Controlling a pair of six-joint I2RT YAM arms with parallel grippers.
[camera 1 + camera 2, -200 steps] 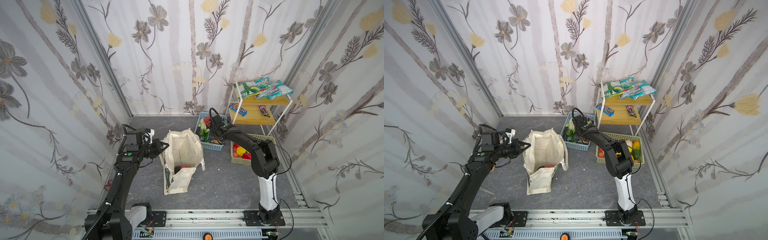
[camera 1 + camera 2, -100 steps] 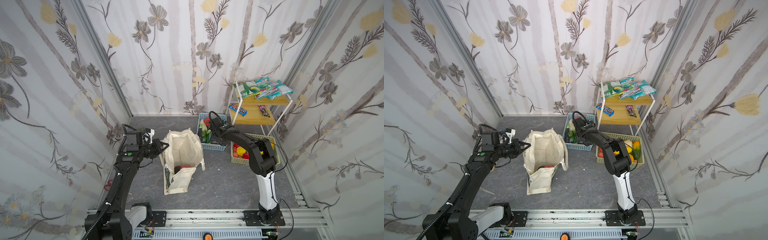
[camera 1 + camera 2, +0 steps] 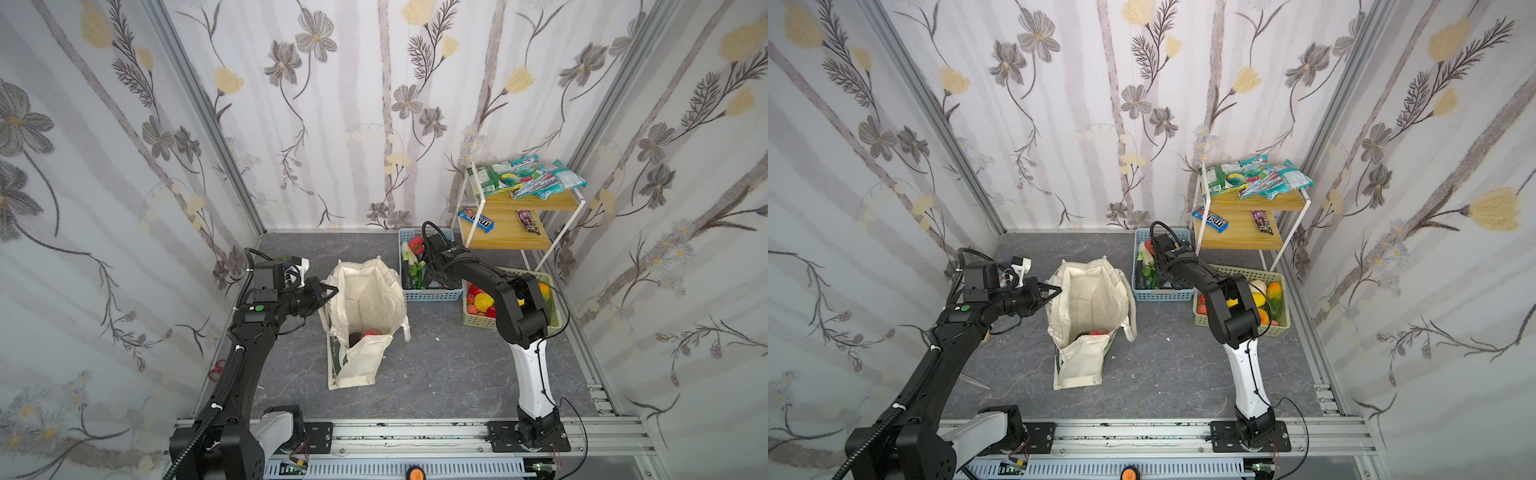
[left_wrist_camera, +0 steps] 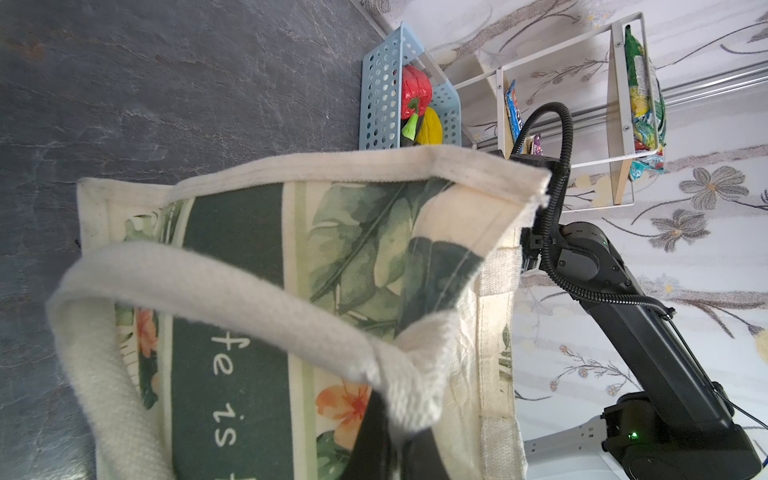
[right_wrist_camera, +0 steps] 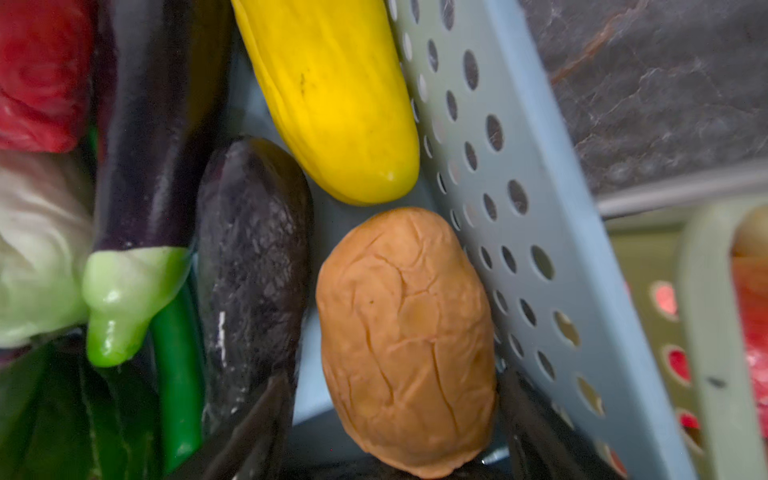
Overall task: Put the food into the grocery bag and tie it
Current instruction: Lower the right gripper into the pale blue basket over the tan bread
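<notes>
Dark grey marbled floor [image 3: 436, 374] underfoot, boxed in by pale wallpapered walls [image 3: 332, 104] printed with grey and yellow flowers, and an aluminium rail [image 3: 415, 432] runs across the front. In the far right corner stands a white-framed two-tier wooden shelf [image 3: 507, 239]: a green crinkly snack packet [image 3: 492, 179] and teal packets [image 3: 548, 180] up top, a blue candy bar [image 3: 476, 219] on the lower board, its lettering too small to read.

Writing we can read: in the left wrist view, white script "fe is" on the dark green band [image 4: 232, 232] of the cream canvas tote [image 3: 365, 299], flanked by leaf and orange-flower print. The tote stands mid-floor, mouth gaping, and one cream loop handle [image 4: 208, 282] arches across the wrist view. Deep inside lies a red toy [image 3: 372, 333] next to a dark brown one [image 3: 354, 338].

The left gripper [image 3: 332, 289] is clamped tight on the tote's rim at its left side. Over to the right gripper [image 5: 397, 399], down in the light blue perforated plastic basket [image 3: 432, 296] just beside the tote: fingers [image 5: 266, 415] spread wide, either side of a brown wrinkled potato-shaped toy [image 5: 407, 324], not gripping it. Beside that lie a yellow toy squash [image 5: 332, 95] and a glossy purple aubergine [image 5: 158, 124]. A pale yellow perforated basket [image 3: 478, 322] of fruit sits further right.
</notes>
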